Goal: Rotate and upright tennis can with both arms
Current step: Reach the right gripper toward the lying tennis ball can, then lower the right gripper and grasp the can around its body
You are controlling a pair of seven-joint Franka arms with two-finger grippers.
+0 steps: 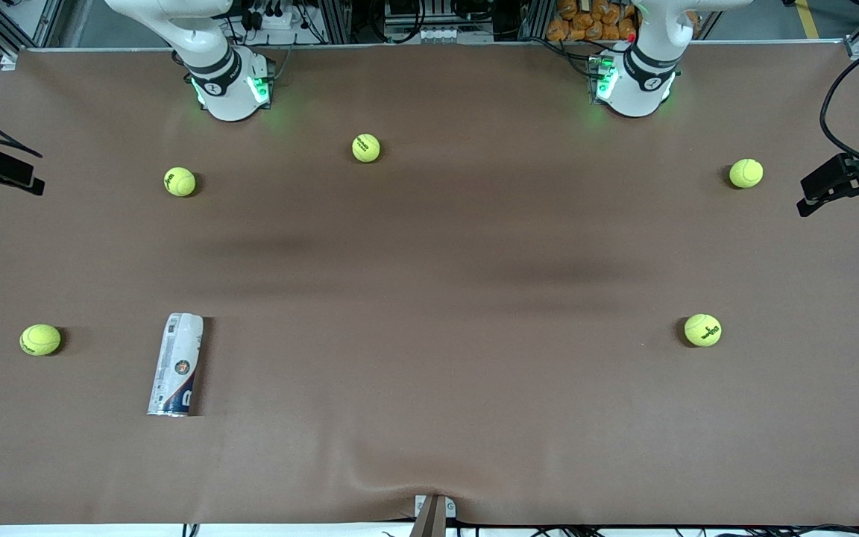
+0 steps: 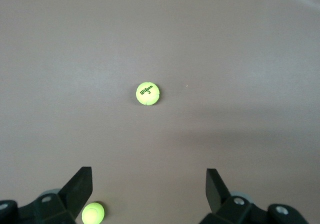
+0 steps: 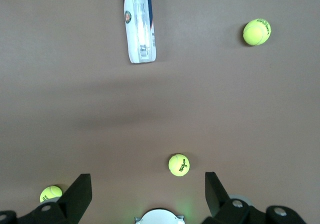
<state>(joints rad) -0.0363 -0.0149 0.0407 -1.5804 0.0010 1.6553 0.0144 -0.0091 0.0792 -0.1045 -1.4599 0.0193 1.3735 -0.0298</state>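
White-and-navy tennis can [image 1: 177,364] lies flat on the table [image 1: 429,298].

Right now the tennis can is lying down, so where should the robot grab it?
Probably around the middle of the tennis can, coming straight down from above. It lies flat on the table, toward the right arm's end, so its round sides are free for open fingers to straddle across its width.

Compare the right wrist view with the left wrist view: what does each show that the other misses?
Only the right wrist view shows the tennis can lying on its side, three balls, and the right gripper with fingers open. Only the left wrist view shows the left gripper, fingers open, and two balls. Both share the brown table.
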